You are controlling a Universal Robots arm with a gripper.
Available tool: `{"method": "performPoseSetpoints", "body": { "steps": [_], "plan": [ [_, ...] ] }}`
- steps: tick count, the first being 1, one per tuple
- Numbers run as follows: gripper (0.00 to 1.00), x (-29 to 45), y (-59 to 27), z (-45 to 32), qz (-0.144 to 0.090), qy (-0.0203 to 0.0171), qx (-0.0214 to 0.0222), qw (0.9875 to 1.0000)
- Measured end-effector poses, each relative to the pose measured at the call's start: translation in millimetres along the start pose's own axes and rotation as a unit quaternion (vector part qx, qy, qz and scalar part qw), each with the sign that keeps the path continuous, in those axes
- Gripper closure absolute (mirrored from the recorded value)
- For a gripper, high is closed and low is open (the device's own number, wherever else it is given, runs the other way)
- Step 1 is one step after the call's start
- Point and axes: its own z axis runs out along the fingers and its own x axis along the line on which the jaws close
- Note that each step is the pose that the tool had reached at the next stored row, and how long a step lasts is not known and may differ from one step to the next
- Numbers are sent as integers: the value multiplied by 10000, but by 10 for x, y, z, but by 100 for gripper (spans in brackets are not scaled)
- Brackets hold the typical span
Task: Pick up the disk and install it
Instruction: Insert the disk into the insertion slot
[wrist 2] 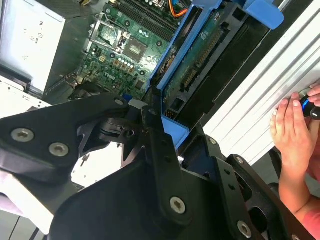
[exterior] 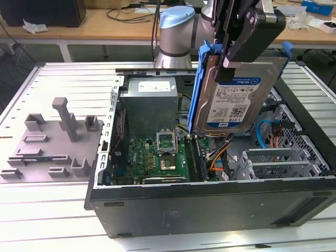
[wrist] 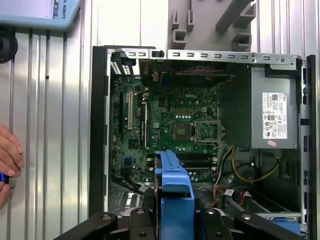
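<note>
The disk (exterior: 235,97), a silver drive with a white-and-blue label in a blue carrier bracket, hangs on edge above the open computer case (exterior: 210,210), over its exterior-view-right half. My gripper (exterior: 226,67) is shut on it from above, its black fingers clamping the carrier's upper end. In the second wrist view the disk (wrist 2: 200,60) shows edge-on with its circuit board side in sight, held in the gripper (wrist 2: 161,125). In the first wrist view the blue carrier (wrist: 173,185) sticks out from the gripper (wrist: 172,217) over the motherboard (wrist: 175,120).
Inside the case lie the green motherboard (exterior: 157,157), a grey power supply box (exterior: 149,102) and metal drive bays (exterior: 273,163) with orange and blue cables. A grey plastic fixture (exterior: 52,142) stands on the slatted table at the exterior view's left. A person's hand (wrist 2: 292,130) rests beside the case.
</note>
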Motion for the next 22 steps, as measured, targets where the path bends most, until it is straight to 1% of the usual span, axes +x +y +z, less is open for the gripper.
{"method": "performPoseSetpoints", "body": {
  "steps": [6, 12, 18, 20, 22],
  "plan": [
    [63, 69, -77, -7, -14, -1, -1, 10000],
    [63, 148, -208, -16, -38, -5, -2, 10000],
    [63, 202, -298, -23, -44, -7, 1, 10000],
    [63, 220, -345, -26, -45, -7, 21, 10000],
    [63, 225, -369, -28, -46, -6, 47, 10000]
  ]
}}
